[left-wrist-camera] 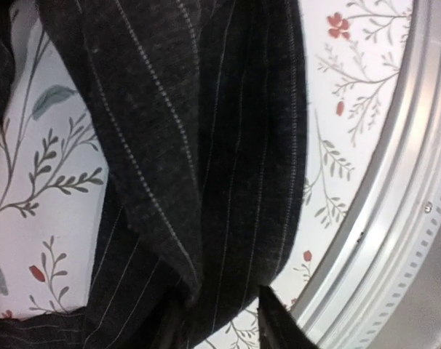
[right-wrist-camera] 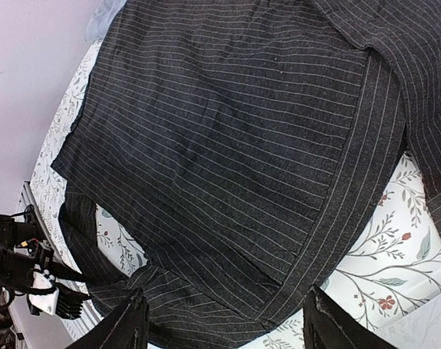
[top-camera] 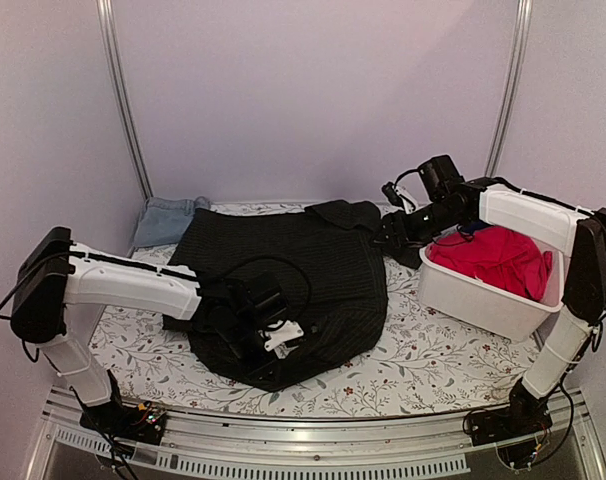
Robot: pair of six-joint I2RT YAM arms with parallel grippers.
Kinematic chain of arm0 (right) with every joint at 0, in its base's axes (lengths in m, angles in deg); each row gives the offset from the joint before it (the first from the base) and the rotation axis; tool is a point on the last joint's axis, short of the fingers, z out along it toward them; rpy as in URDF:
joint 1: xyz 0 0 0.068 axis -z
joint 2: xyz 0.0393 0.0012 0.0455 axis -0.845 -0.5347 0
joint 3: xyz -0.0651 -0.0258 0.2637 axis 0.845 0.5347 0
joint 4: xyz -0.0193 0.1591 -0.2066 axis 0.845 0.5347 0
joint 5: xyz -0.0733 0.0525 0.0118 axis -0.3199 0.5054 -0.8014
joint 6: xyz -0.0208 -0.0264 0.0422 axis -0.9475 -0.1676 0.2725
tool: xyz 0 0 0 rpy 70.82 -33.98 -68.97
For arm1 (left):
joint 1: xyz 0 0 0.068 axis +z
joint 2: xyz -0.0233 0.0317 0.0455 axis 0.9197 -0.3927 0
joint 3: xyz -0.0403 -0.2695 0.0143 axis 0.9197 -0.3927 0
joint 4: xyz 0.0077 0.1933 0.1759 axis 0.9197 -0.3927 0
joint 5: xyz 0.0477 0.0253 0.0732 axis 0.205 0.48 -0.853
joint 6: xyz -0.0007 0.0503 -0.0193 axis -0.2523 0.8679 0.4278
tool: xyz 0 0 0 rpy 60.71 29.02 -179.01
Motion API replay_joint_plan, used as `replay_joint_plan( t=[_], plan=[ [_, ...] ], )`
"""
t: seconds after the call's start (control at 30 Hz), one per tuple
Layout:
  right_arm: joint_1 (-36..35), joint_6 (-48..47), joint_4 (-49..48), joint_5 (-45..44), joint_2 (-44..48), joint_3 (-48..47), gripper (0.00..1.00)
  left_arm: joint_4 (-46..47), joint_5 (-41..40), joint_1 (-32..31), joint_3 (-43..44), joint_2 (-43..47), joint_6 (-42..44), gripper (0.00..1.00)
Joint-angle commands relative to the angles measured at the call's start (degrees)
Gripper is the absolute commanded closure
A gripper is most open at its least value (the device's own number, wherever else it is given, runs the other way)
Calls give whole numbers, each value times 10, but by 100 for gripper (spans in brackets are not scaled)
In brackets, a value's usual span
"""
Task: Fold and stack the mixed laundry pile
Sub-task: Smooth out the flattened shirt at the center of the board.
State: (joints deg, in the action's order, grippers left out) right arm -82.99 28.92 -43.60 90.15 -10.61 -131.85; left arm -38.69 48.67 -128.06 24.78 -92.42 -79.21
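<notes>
Left claw (top-camera: 275, 330): closing at the near hem of the black pinstriped collared shirt (top-camera: 283, 255). In the left wrist view a bunched fold of striped fabric is seen at the dark fingers (left-wrist-camera: 169, 331), which are still apart.
Right claw (top-camera: 391, 232): held open, with the fingers (right-wrist-camera: 129, 323) spread wide in the right wrist view and nothing gripped. It is positioned over the shirt's far right corner, close to the collar.
Black pinstriped collared shirt: spread mostly flat across the middle of the table, collar end away from the arm bases. The near edge is rumpled where it is about to be gripped.
Light blue denim piece (top-camera: 166, 218): laid at the far left corner, its right edge touched or slightly overlapped by the shirt.
Bright red-pink cloth (top-camera: 498, 258): heaped inside the white rectangular plastic bin (top-camera: 473, 295).
White rectangular plastic bin: set on the right side of the table, just beside the shirt's right edge.
White floral-patterned table cover (top-camera: 423, 350): left visible around the shirt and under the bin.
Ribbed metal rail (left-wrist-camera: 395, 218): seen running along the table's near edge, close to the hem about to be pinched.
</notes>
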Motion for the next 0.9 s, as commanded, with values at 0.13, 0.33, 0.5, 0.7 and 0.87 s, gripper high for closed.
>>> replay_joint_plan(
  t=[0.13,0.33,0.5,0.7,0.87],
  plan=[
    [8,15,0,-38,31,-17,32,-31,41,-4,-23,7,9,100],
    [9,31,1,-52,25,-22,35,-140,75,-2,68,35,12,100],
    [9,37,-6,-63,11,-39,36,-131,115,53,176,51,58,100],
    [17,51,-10,-74,-2,-75,36,22,231,186,258,31,-24,100],
    [18,58,-16,-45,0,-63,36,168,193,344,150,33,-182,100]
  ],
)
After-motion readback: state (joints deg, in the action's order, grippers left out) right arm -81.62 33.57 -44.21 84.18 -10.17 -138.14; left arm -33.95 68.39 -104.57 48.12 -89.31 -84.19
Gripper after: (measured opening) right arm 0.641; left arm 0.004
